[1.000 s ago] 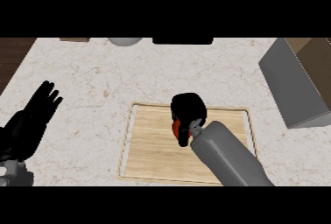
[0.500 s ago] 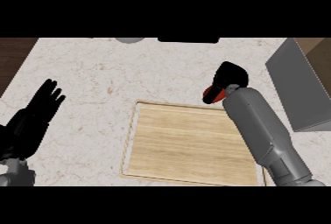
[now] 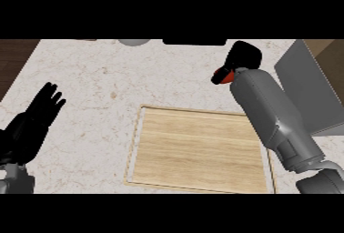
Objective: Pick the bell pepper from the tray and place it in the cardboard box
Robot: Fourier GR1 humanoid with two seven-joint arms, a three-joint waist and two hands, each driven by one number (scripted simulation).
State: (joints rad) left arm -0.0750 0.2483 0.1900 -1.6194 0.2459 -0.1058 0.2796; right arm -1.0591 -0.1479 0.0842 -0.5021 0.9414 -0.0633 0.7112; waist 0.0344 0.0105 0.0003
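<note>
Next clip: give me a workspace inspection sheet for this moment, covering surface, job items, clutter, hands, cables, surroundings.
Surface: pale marbled counter.
Job items: wooden tray holds nothing; red bell pepper, mostly hidden, is in the right hand, past the tray's far edge; grey cardboard box at the right edge.
Clutter: grey round object and dark object at the far edge, both cut off.
Hands: right hand curled round the pepper beside the box; left hand open, resting at the left.
Cables: nothing seen.
Surroundings: dark wood floor at far left.
</note>
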